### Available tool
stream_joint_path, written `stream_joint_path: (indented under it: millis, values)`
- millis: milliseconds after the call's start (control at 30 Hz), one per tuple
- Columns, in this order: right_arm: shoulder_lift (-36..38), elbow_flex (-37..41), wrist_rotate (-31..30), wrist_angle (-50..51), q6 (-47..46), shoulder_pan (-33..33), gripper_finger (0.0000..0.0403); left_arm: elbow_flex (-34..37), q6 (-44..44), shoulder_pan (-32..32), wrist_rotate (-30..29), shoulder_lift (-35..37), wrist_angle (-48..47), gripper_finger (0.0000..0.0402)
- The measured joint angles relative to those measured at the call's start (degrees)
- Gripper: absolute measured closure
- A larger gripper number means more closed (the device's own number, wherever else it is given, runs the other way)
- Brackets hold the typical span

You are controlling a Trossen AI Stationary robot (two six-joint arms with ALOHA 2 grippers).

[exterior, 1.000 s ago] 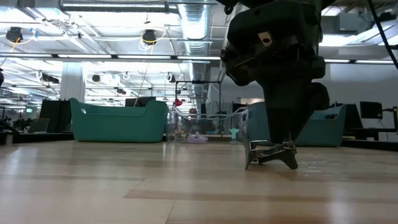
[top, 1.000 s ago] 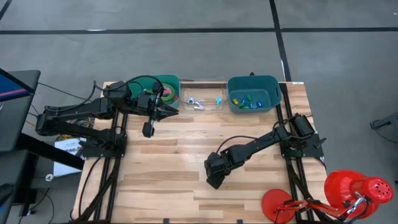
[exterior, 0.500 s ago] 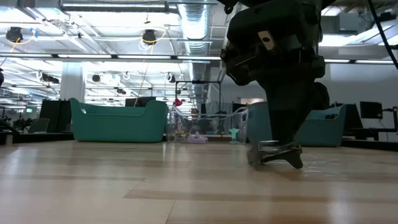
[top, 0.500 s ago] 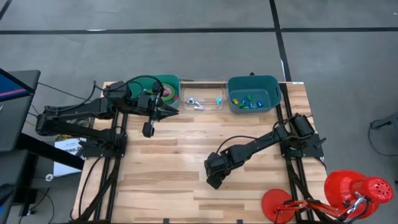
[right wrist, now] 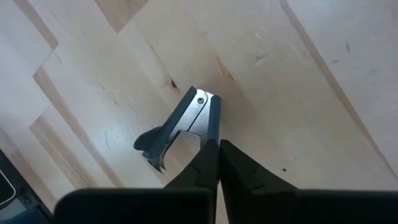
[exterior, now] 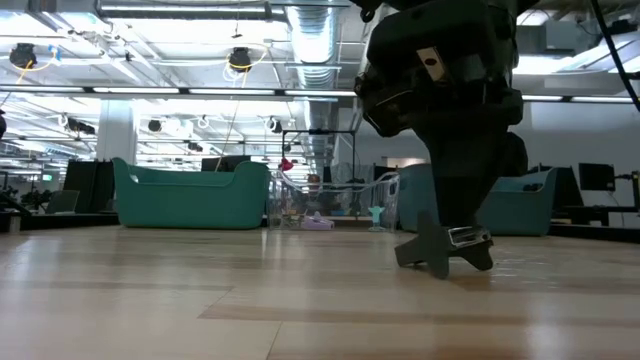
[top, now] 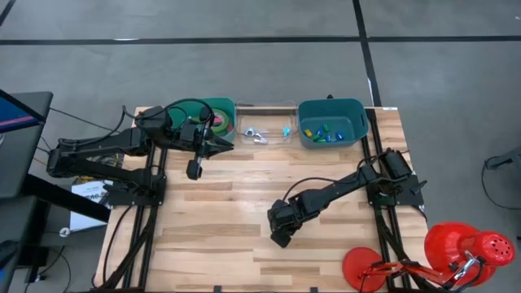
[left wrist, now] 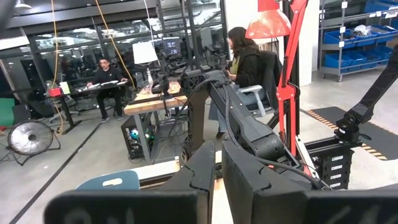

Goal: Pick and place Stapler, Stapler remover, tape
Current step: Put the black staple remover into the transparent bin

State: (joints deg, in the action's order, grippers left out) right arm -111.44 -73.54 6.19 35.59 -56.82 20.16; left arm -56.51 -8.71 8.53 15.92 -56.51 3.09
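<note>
Right tool (right wrist: 218,144): clenched on remover's end, holding it. Left tool (left wrist: 217,163): clenched, idle.

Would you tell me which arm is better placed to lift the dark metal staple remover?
The right gripper: it sits closed on the end of the dark metal staple remover mid-table, while the left gripper waits beside the green bin.

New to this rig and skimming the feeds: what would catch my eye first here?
The right gripper, low over mid-table, its shut fingers holding a black-and-metal staple remover on the wood. Along the far edge stand a green bin holding tape, a clear tray and a teal bin. The left gripper waits there, shut.
</note>
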Motion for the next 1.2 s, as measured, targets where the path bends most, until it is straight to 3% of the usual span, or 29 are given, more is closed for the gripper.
stream_joint_path:
  millis: [233,700,1200]
  values:
    - [1.3,0.1,-0.1,-0.5,0.4,-0.2,0.0402,0.0,0.0,0.0,0.0,0.0,0.0,0.038]
    - [12.3,0.0,-5.1,-2.0,3.6,-4.6,0.0403,0.0,0.0,0.0,0.0,0.0,0.0,0.038]
    - [21.5,0.0,-6.4,-4.0,15.0,-13.6,0.0403,0.0,0.0,0.0,0.0,0.0,0.0,0.038]
